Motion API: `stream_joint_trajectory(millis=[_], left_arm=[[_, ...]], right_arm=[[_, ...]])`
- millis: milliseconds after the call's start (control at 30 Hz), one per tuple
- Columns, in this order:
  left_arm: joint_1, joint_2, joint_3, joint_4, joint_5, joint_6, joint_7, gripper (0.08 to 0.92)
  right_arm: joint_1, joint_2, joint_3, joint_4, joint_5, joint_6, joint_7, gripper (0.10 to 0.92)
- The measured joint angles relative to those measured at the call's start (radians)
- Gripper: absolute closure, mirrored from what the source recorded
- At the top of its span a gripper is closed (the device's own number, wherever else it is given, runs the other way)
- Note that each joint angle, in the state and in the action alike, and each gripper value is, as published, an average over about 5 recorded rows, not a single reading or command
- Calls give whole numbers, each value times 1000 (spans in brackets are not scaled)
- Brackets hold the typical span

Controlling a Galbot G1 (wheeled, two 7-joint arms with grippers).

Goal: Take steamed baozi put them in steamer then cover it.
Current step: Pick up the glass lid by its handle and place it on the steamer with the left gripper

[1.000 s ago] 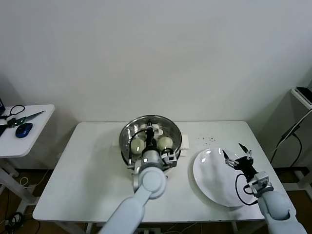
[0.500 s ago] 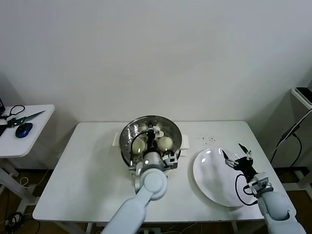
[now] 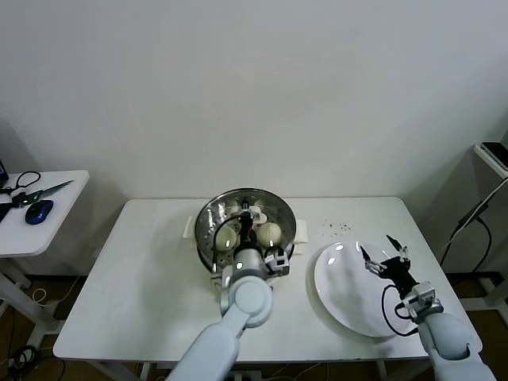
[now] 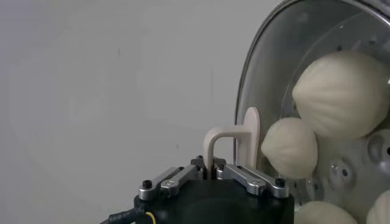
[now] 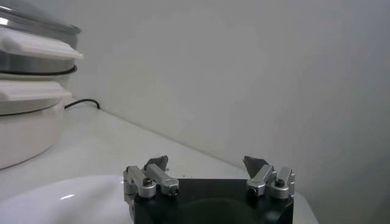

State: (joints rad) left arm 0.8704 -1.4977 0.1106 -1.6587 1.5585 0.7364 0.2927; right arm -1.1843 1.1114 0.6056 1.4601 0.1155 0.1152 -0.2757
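Steamer (image 3: 208, 231) position: centre of the white surface (image 3: 135, 278), on its white pot base. All other locations below are given relative to the steamer.

Cover (image 3: 274, 208) (clear glass, metal rim) sits over the steamer. Its white bar handle (image 4: 234, 139) is at the centre, and the left gripper (image 3: 248, 223) is directly above the steamer, clenched on that handle. In the left wrist view the handle stands between the gripper's two fingers (image 4: 248, 178), which press in on it from both sides.

Baozi (image 3: 269, 232): inside the steamer, under the glass. The head view shows two clearly, one on each side of the handle, with parts of others partly hidden behind the gripper. The left wrist view shows baozi (image 4: 344, 94) through the glass, lying close together on the perforated metal bottom.

Plate (image 3: 349, 302): flat, white, on the surface to the right of the steamer, apart from it. The right gripper (image 3: 386, 254) hangs over the plate's far right part, released, its two fingers (image 5: 155, 165) spread wide with nothing between them. The right wrist view shows the plate rim below this gripper and the steamer with its pot base farther off.

Side table (image 3: 40, 230): well to the left of the steamer, carrying scissors (image 3: 36, 191) and a blue mouse (image 3: 38, 211).
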Motion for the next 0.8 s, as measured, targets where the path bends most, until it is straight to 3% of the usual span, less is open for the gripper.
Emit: stream_joint_trajectory(millis=[567,800], left_arm=[[-4,12,-5,7,2,-1,-8,843],[-1,39,2,-23,-9,0,14,680]], right_arm=[[-2,5,7,-4,-3,0,-20,203],[-1,2,14,3,7,-23,-32,203]])
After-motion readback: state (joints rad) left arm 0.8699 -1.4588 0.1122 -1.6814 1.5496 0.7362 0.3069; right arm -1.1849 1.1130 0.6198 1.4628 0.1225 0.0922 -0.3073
